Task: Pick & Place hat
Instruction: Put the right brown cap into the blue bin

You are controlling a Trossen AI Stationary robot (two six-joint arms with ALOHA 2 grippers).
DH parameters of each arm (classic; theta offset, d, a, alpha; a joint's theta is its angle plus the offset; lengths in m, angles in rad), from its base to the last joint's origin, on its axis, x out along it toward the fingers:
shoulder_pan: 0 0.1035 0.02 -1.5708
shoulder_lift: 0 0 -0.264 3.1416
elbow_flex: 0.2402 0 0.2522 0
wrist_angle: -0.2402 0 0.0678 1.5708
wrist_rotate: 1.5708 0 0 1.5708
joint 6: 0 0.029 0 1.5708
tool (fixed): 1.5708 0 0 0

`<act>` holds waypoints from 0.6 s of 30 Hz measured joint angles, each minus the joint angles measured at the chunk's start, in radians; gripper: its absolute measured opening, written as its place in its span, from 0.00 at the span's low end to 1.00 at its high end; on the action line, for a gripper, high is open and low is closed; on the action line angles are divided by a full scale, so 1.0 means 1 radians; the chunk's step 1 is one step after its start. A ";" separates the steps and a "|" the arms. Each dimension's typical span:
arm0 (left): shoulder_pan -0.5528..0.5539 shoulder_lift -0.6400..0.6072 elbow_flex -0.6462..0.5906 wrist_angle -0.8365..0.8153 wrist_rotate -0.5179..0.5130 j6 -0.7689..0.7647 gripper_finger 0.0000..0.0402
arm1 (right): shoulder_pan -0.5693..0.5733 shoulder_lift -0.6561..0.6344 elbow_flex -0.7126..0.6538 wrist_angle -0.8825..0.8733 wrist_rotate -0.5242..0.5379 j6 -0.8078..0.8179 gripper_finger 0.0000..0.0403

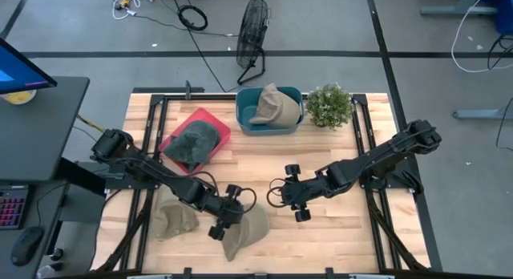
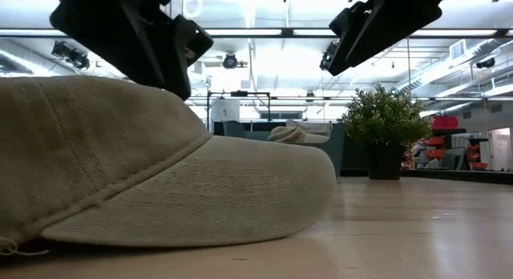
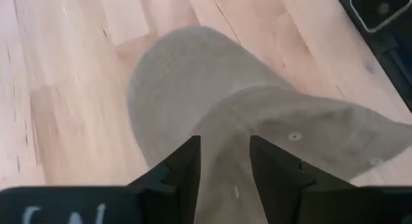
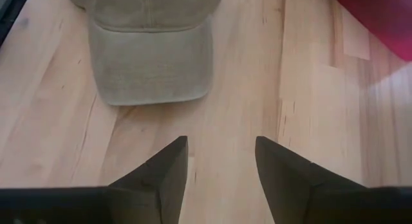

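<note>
Left gripper (image 1: 224, 217) spread astride tan hat (image 1: 247, 231) on surface (image 1: 337, 239), positioned for pinching its crown; right gripper (image 1: 292, 197) spread, idle nearby.

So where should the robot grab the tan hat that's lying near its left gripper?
Probably the soft crown, from straight above. The tan cap lies flat on the table, so its brim hugs the wood and gives little edge to catch. The crown bulges up, and the left gripper has its open fingers on either side of that cloth.
</note>
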 joint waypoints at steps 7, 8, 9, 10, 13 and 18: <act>0.019 0.045 0.000 -0.048 -0.002 0.034 0.47 | 0.000 0.000 0.000 0.000 0.000 -0.016 0.46; 0.019 0.051 0.000 -0.046 -0.003 0.053 0.49 | 0.000 0.000 0.000 0.001 0.000 -0.018 0.46; 0.021 0.058 0.000 -0.040 -0.004 0.060 0.51 | 0.000 0.000 0.000 0.001 0.000 -0.019 0.46; 0.024 0.066 0.001 -0.039 -0.003 0.060 0.52 | 0.000 0.000 0.000 0.002 0.000 -0.019 0.46; 0.029 0.093 0.000 -0.045 -0.002 0.032 0.53 | 0.000 0.000 0.000 0.003 0.000 -0.013 0.46; 0.022 0.102 0.000 -0.046 -0.006 0.079 0.36 | 0.000 0.000 0.000 0.003 0.001 -0.002 0.46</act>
